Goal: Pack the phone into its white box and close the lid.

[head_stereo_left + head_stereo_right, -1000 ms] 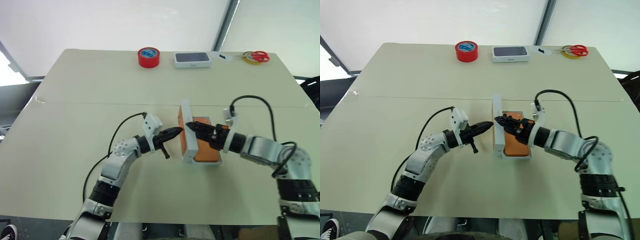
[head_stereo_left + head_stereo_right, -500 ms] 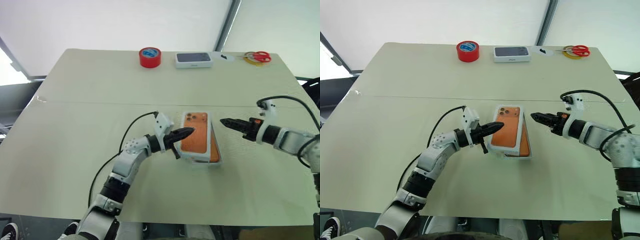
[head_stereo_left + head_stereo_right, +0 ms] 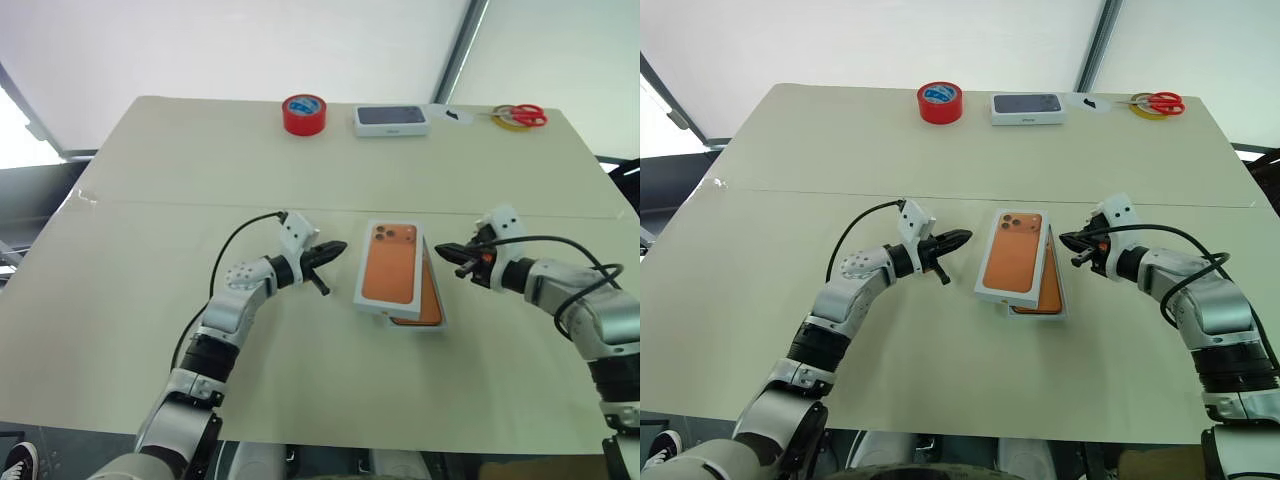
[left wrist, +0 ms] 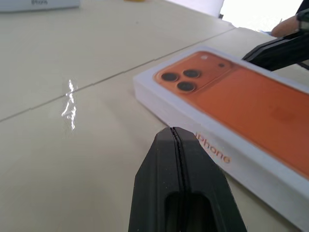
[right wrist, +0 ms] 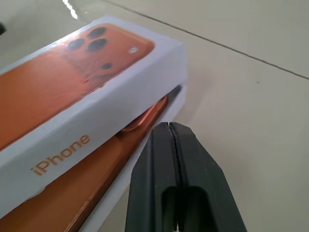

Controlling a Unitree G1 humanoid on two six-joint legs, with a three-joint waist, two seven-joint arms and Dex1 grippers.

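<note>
Now both claws hang just off the box, one on each side. Left claw (image 3: 958,238) has its two black fingers pressed together with nothing between them; it points level toward the left long side of the lid (image 3: 1012,255), a small gap apart from it. Right claw (image 3: 1070,240) is likewise closed and empty, its tips just beside the right edge of the stack, near the far end — the right wrist view shows the fingers (image 5: 169,164) next to the corner where the lid overhangs.

Between them, the lid lies face up on the open white box, its top printed with an orange phone picture and three dark lenses at the far end. It sits skewed over the white box (image 3: 1058,300) and does not cover it — the lid is shifted toward the robot's left, so a strip of the box and its contents sticks out along the right and near sides. In that strip the phone (image 3: 1045,290) shows as an orange band lying inside the box; the right wrist view shows its orange edge (image 5: 96,193) under the lid's white wall.

Farther out, along the worktop's far edge, stand a red tape roll (image 3: 939,102), a closed white box with a dark phone picture (image 3: 1027,107) and red-handled scissors (image 3: 1157,102)
</note>
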